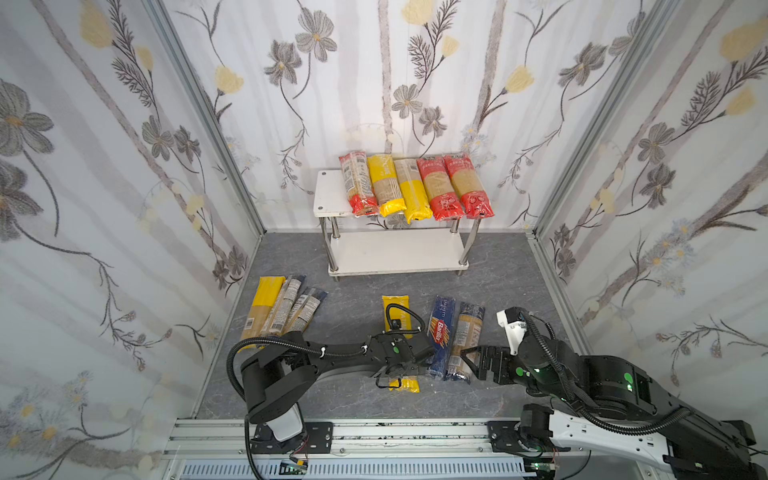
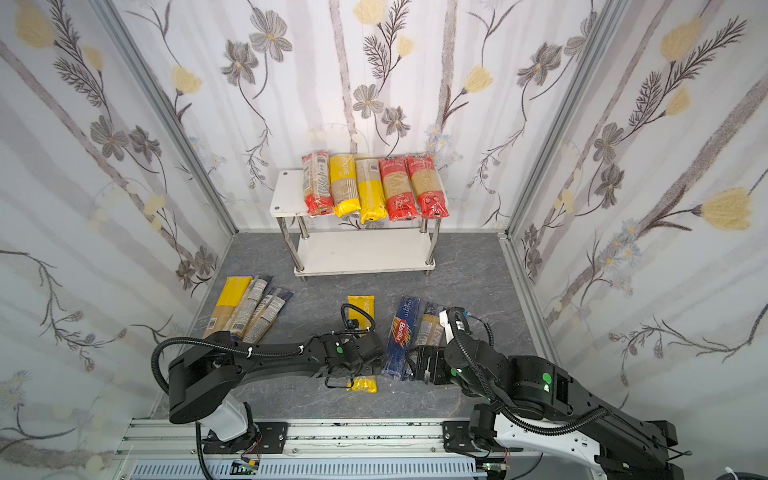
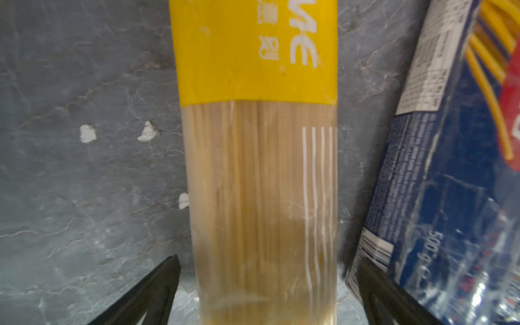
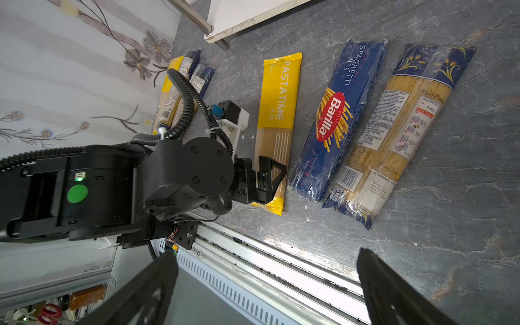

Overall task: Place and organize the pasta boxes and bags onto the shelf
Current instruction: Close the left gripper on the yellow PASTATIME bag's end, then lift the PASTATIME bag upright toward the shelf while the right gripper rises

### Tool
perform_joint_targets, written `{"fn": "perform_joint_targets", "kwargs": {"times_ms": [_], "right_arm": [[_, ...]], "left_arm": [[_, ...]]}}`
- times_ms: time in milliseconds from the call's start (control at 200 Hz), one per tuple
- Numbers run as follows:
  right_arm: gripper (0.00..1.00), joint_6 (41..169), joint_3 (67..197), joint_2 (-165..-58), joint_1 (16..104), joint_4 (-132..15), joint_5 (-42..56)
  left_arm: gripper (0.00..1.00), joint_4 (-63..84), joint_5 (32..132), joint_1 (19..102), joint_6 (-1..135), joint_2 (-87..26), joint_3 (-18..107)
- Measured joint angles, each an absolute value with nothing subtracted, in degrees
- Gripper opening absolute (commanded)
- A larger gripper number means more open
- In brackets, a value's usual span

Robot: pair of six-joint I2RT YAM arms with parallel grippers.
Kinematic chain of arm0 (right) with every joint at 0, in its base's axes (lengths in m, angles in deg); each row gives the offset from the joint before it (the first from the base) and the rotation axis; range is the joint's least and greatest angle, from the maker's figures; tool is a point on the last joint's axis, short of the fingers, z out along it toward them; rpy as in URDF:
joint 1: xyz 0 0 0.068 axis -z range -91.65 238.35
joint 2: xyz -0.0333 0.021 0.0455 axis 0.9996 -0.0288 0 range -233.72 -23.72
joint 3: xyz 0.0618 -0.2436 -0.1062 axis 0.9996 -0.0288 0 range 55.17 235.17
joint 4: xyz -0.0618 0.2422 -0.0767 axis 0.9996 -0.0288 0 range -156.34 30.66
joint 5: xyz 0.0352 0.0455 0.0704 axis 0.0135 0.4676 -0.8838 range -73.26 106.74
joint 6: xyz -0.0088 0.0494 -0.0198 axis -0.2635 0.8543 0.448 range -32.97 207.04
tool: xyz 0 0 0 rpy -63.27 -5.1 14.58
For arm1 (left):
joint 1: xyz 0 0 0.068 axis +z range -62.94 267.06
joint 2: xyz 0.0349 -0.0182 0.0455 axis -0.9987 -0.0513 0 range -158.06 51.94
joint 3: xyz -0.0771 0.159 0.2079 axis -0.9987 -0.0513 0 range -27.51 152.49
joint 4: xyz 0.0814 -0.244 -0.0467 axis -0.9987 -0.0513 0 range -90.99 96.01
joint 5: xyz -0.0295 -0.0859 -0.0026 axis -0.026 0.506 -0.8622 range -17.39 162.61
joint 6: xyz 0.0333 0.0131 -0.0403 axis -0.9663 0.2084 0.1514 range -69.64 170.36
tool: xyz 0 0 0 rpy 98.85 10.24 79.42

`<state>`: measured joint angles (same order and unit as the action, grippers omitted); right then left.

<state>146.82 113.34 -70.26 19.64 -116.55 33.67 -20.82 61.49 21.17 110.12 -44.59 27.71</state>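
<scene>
The shelf (image 1: 332,195) stands at the back wall with several red and yellow pasta bags (image 1: 415,187) side by side on its top board. A yellow PASTATIME bag (image 4: 278,112) lies on the floor, and my left gripper (image 3: 268,259) is open, pointing down, with one finger on each side of the bag's clear middle. Beside it lie a dark-blue Barilla pack (image 1: 441,332) and a bag with dark-blue ends (image 1: 467,332). My right gripper (image 1: 478,361) hangs open and empty above their near ends. Three more packs (image 1: 282,307) lie at the left wall.
The shelf's lower board (image 1: 395,251) is bare. Flowered walls close in the left, back and right sides. An aluminium rail (image 1: 415,432) with both arm bases runs along the front edge. The grey floor (image 1: 357,299) shows between the shelf and the packs.
</scene>
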Motion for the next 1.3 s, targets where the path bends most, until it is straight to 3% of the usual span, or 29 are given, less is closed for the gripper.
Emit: {"fn": "perform_joint_targets", "kwargs": {"times_ms": [155, 250, 435, 599, 674, 809, 929, 1304], "right_arm": [[1.0, 147.2, 113.69, -69.69, 20.4, -118.72, 34.32], [1.0, 147.13, 114.44, -69.56, 21.61, -119.05, 34.76], [1.0, 145.12, 115.64, -70.2, 25.34, -119.11, 34.58], [1.0, 142.52, 116.62, -71.7, 28.1, -119.07, 32.92], [1.0, 140.97, 117.19, -72.73, 29.08, -119.0, 32.05], [1.0, 138.04, 118.65, -75.84, 30.33, -117.97, 30.69], [1.0, 135.55, 120.23, -79.49, 31.22, -116.38, 29.08], [1.0, 128.33, 128.82, -91.11, 34.63, -109.3, 23.55]], "left_arm": [[1.0, -20.42, 61.91, 22.37, 107.37, -48.11, 29.72], [0.95, -20.36, 61.58, 23.05, 106.3, -49.1, 30.38], [0.62, -20.42, 60.55, 24.12, 104.75, -49.42, 29.24], [0.39, -19.88, 60.16, 24.78, 104.51, -48.62, 27.76], [0.21, -19.16, 60.42, 25.1, 104.57, -47.63, 27.04], [0.08, -17.21, 61.87, 25.56, 104.46, -43.81, 25.62], [0.0, -17.34, 65.12, 26.48, 104.42, -38.67, 22.91], [0.0, -28.82, 70.06, 31.07, 106.58, -10.19, 18.51]]}}
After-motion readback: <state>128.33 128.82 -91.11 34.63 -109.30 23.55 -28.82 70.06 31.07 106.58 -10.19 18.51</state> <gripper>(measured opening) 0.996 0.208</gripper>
